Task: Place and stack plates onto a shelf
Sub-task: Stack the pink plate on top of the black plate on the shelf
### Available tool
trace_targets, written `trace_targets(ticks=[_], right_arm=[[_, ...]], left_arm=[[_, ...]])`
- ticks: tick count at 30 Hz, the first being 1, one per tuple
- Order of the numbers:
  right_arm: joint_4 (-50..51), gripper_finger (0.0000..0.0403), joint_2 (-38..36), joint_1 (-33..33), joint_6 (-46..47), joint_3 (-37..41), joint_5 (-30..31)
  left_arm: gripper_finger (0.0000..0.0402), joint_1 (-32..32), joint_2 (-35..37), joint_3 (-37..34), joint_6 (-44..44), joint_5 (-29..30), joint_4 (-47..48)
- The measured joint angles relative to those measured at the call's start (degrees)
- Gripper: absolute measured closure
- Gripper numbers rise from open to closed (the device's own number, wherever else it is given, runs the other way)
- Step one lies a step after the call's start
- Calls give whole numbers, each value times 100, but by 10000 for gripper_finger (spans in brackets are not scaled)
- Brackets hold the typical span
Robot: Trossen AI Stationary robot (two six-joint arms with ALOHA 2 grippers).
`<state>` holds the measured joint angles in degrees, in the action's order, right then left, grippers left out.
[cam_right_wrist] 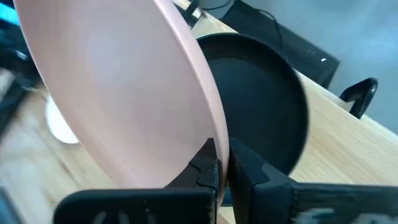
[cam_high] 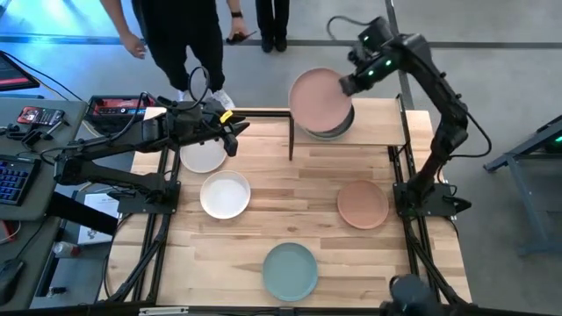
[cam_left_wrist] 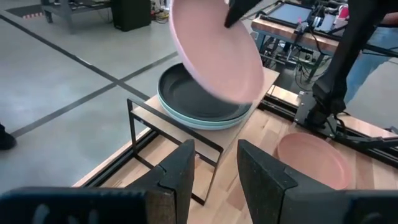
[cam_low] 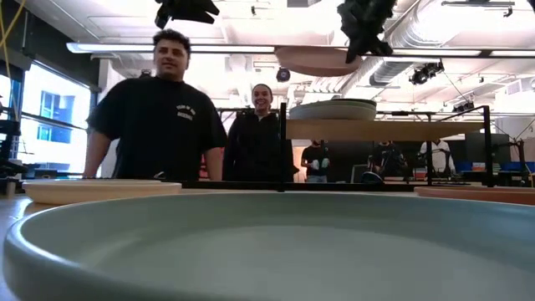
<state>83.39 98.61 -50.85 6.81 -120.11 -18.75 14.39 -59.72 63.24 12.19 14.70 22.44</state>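
Observation:
My right gripper (cam_high: 350,82) is shut on a salmon pink plate (cam_high: 320,98) and carries it above the shelf (cam_low: 376,130), a pale board on thin black posts at the table's far edge. A stack on the shelf has a black plate (cam_left_wrist: 193,93) on top of pale grey-green ones (cam_left_wrist: 205,121). My left gripper (cam_left_wrist: 214,168) is open. It hovers by the far rim of a white plate (cam_high: 203,156), which lies flat on the table's left part, and it touches nothing. My right gripper pinches the pink plate's rim (cam_right_wrist: 219,140) between its two fingers, one on the upper face and one on the underside. It comes at the plate's right edge from the table's right side. The plate is lifted clear and tilted above the black plate on the stack.
Flat on the slatted tabletop lie a second white plate (cam_high: 225,195), another salmon plate (cam_high: 363,204) to the right and a grey-green plate (cam_high: 291,270) near the front edge. Two people (cam_low: 159,117) stand beyond the far edge. A cluttered desk (cam_high: 35,123) sits to the left.

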Motion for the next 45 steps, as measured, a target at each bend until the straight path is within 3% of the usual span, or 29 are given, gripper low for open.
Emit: trace_targets(ticks=[5,9,22,45], right_arm=[[172,403,301,-785,-280,-2,-773],[426,403,623,-1067,-418,-2,-927],[661,403,1155,-986,-402,-2,-861],[662,403,1206,-857,-251,-2,-434]], left_arm=[[291,0,0,0,9,95,6],[291,10,0,0,-4,327,10],[291,221,0,-2,12,374,46],[291,221,-4,-2,18,369,49]])
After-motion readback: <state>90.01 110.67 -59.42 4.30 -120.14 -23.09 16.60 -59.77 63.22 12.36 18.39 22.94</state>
